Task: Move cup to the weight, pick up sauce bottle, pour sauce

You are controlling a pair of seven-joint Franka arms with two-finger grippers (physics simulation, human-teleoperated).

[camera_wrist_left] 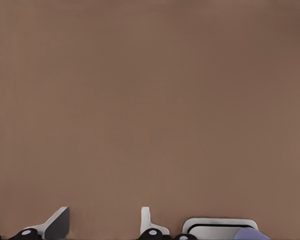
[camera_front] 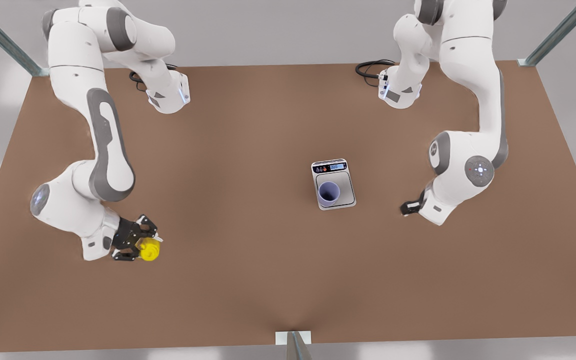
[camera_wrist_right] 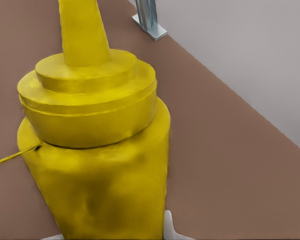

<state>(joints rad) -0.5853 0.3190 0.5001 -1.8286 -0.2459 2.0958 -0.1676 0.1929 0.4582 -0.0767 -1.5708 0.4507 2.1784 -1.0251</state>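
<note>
right gripper (camera_front: 144, 243) — fingers closed on upright sauce bottle (camera_front: 150, 248) | cup (camera_front: 328, 194) on weight (camera_front: 333, 184), slightly right of front view's centre | left gripper (camera_front: 409, 207) — fingers parted, empty, waiting beside weight

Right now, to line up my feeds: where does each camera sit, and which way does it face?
Front view: above the table, looking down; both arms, cup on the weight, right gripper at the sauce bottle.
Left wrist view: on the arm at the front view's right, facing bare table; open left gripper, weight's edge.
Right wrist view: on the other arm, close up to the sauce bottle.
Shared: front and left wrist views both show weight and cup.
</note>
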